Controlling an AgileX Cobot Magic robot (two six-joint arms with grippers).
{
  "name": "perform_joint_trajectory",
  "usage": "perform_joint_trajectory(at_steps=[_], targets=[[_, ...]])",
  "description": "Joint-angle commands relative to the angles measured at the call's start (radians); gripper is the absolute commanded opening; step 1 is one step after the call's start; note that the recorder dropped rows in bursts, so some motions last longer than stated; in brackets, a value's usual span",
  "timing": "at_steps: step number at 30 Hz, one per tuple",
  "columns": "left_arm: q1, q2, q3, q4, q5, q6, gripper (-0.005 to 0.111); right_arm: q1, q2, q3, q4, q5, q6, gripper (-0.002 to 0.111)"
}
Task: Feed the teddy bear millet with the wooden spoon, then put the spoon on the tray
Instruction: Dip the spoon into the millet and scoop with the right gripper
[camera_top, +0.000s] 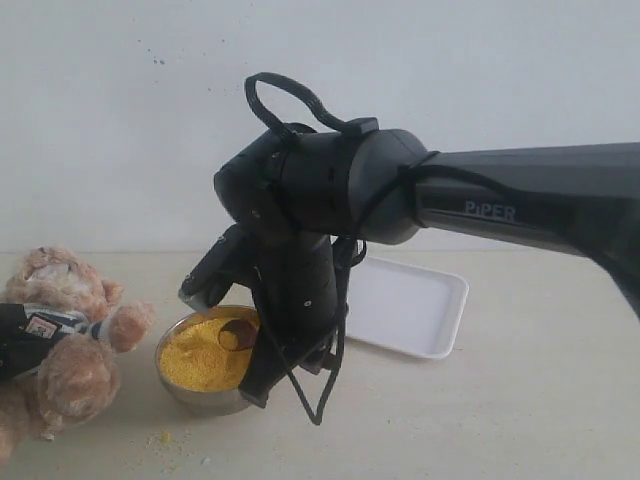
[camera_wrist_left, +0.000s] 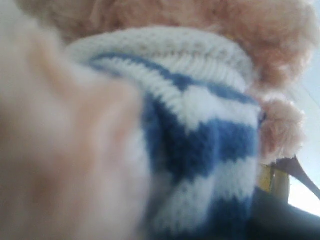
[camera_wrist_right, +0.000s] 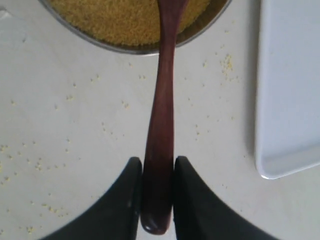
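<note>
The teddy bear (camera_top: 60, 350) sits at the far left, and my left gripper (camera_top: 85, 328) is shut across its striped chest. Its navy-and-white shirt (camera_wrist_left: 200, 125) fills the left wrist view, so the fingers are hidden there. The metal bowl (camera_top: 190, 398) of yellow millet (camera_top: 200, 355) stands just right of the bear. My right gripper (camera_wrist_right: 158, 165) is shut on the handle end of the wooden spoon (camera_wrist_right: 162, 90). The spoon's bowl end (camera_top: 238, 332) rests in the millet (camera_wrist_right: 125, 20). The white tray (camera_top: 410, 305) lies behind and to the right of the bowl.
Loose millet grains (camera_wrist_right: 227, 62) are scattered on the pale tabletop around the bowl rim (camera_wrist_right: 100, 44) and near the tray's edge (camera_wrist_right: 290, 90). The right arm (camera_top: 520, 205) reaches in from the right, above the tray. A plain wall stands behind.
</note>
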Motion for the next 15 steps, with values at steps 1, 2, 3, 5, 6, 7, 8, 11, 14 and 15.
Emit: perform_joint_trajectory(at_steps=[1, 2, 3, 5, 6, 7, 8, 11, 14, 15], targets=[[0.002, 0.000, -0.005, -0.018, 0.033, 0.022, 0.004, 0.001, -0.029, -0.005, -0.041, -0.014, 0.025, 0.000], [0.002, 0.000, -0.005, -0.018, 0.033, 0.022, 0.004, 0.001, -0.029, -0.003, -0.057, -0.005, 0.025, 0.000], [0.002, 0.000, -0.005, -0.020, 0.033, 0.022, 0.004, -0.002, -0.027, 0.001, -0.072, -0.024, 0.025, 0.000], [0.002, 0.000, -0.005, -0.020, 0.042, 0.022, 0.004, 0.001, -0.018, -0.001, -0.090, 0.005, 0.025, 0.000], [0.002, 0.000, -0.005, -0.020, 0.053, 0.022, 0.004, 0.010, -0.029, 0.002, -0.093, 0.010, 0.038, 0.000], [0.002, 0.000, -0.005, -0.020, 0.053, 0.027, 0.004, 0.012, -0.029, 0.002, -0.089, -0.021, 0.040, 0.000], [0.002, 0.001, -0.005, -0.020, 0.053, 0.046, 0.004, 0.010, -0.023, 0.002, -0.086, -0.040, 0.040, 0.000], [0.002, 0.001, -0.005, -0.020, 0.056, 0.053, 0.004, 0.010, -0.014, 0.002, -0.090, 0.002, 0.084, 0.000], [0.002, 0.001, -0.005, -0.020, 0.056, 0.053, 0.004, 0.009, 0.001, 0.002, -0.090, -0.063, 0.102, 0.000], [0.002, 0.002, -0.005, -0.020, 0.057, 0.053, 0.004, 0.009, 0.003, 0.002, -0.087, -0.061, 0.090, 0.000]])
